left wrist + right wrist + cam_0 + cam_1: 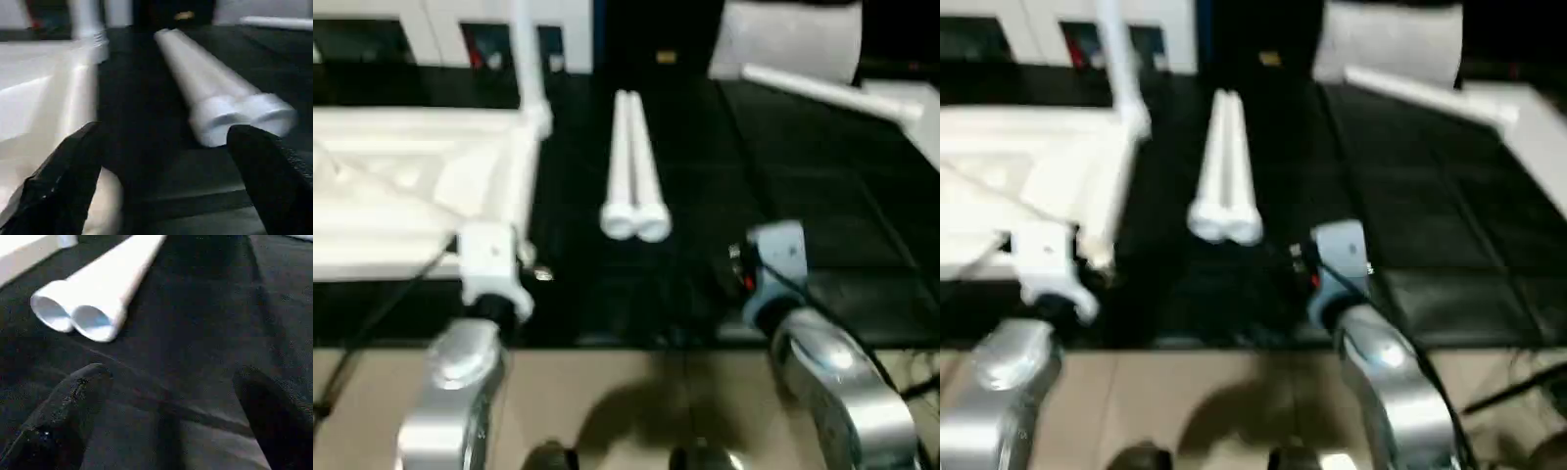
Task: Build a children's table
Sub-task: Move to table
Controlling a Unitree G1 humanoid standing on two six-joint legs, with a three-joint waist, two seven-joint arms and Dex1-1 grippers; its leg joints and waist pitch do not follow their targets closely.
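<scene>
The white table top [401,186] lies upside down on the black mat [783,196], on the robot's left, its ribbed underside facing up. 1 leg [527,69] stands upright in its far corner socket. 2 loose legs [631,166] lie side by side and touching on the mat just right of the top, their wide ends toward the robot. A 4th leg [827,93] lies well apart at the far right.

The left claw [161,181] hovers low at the near corner of the top, its fingers [58,186] spread wide and holding nothing. The right claw [166,421] is spread wide too, empty, above bare mat just short of the paired legs' open ends.
</scene>
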